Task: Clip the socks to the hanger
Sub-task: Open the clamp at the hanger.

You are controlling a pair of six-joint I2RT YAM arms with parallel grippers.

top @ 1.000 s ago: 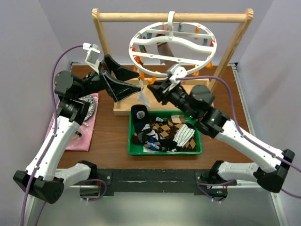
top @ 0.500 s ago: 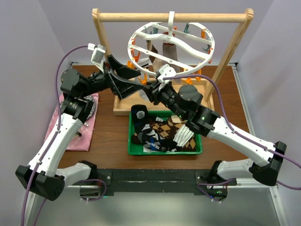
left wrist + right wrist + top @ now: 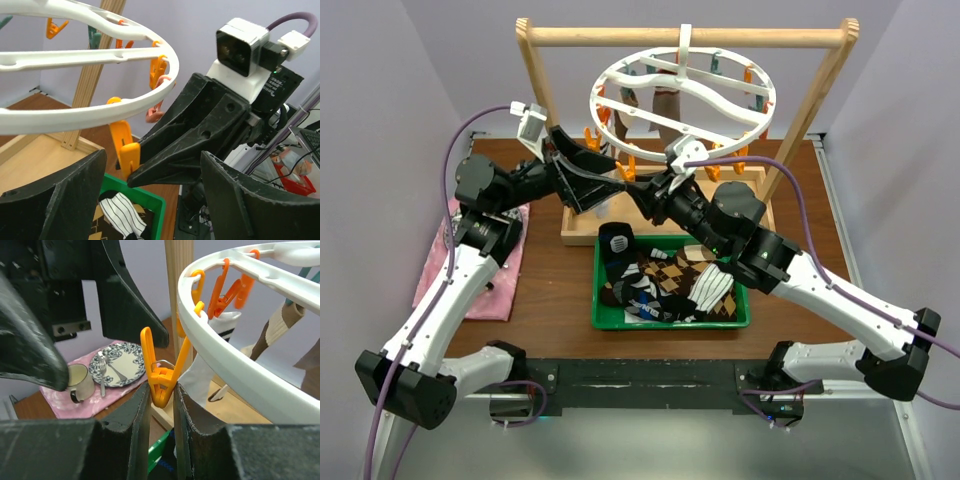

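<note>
Shift toward hanger: right gripper is under its near rim and now clamps an orange peg. Left gripper, beside that peg, gapes open, holding nothing. Socks lie in the green tray below the hanger. Judgement: peg secured, sock needed next.
</note>
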